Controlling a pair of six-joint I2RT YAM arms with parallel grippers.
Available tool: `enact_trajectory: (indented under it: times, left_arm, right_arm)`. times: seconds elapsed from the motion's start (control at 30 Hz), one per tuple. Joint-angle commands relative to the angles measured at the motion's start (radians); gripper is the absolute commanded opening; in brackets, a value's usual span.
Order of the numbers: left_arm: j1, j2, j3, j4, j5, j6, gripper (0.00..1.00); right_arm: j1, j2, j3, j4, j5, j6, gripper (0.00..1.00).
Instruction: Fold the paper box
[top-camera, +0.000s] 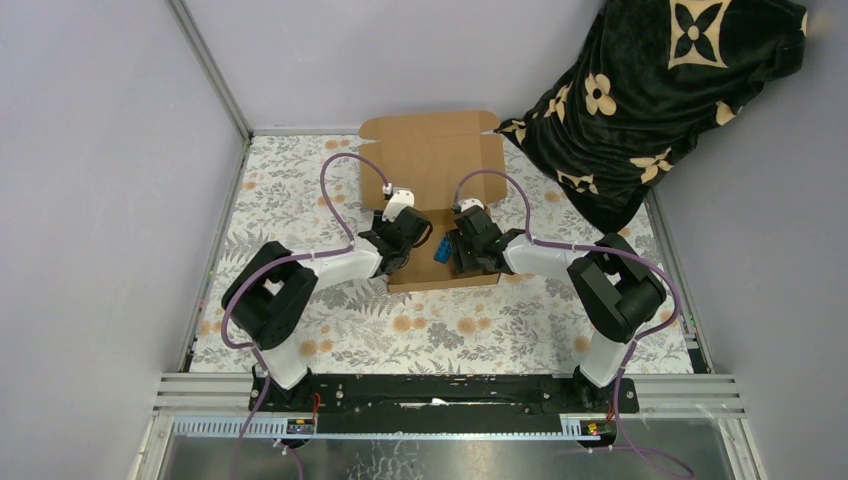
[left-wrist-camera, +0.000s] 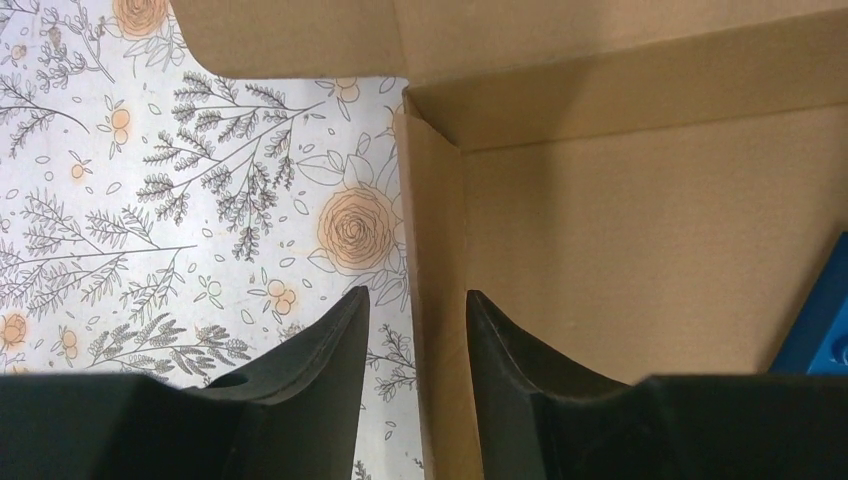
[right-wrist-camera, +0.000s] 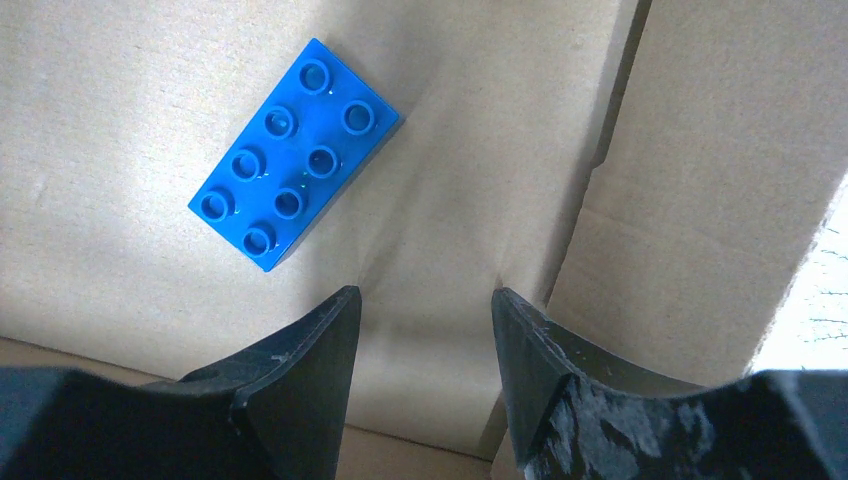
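Note:
The paper box (top-camera: 432, 160) is brown cardboard, its lid lying open and flat at the back and its shallow base toward me. A small blue brick (top-camera: 441, 251) lies in the base. My left gripper (top-camera: 408, 240) is open and straddles the upright left wall (left-wrist-camera: 432, 300) of the box: one finger is outside over the cloth, the other inside. My right gripper (top-camera: 462, 248) is open and empty, low over the box floor (right-wrist-camera: 120, 120). The blue brick (right-wrist-camera: 295, 155) is just ahead of it and the right side flap (right-wrist-camera: 700, 200) stands beside it.
A black blanket with beige flowers (top-camera: 660, 90) is heaped at the back right, next to the box lid. A floral tablecloth (top-camera: 300, 200) covers the table, with grey walls on both sides. A metal rail (top-camera: 450, 395) with the arm bases runs along the near edge.

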Motion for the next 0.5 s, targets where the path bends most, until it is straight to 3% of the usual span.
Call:
enact_trajectory:
  times: [0.0, 0.47]
  left_arm:
    - [0.016, 0.001, 0.003, 0.085, -0.028, 0.021, 0.46]
    - [0.05, 0.105, 0.063, 0.127, -0.046, 0.043, 0.43]
  right_arm:
    - [-0.005, 0.053, -0.053, -0.16, -0.017, 0.009, 0.59]
    - [-0.005, 0.05, -0.053, -0.158, -0.02, 0.002, 0.59]
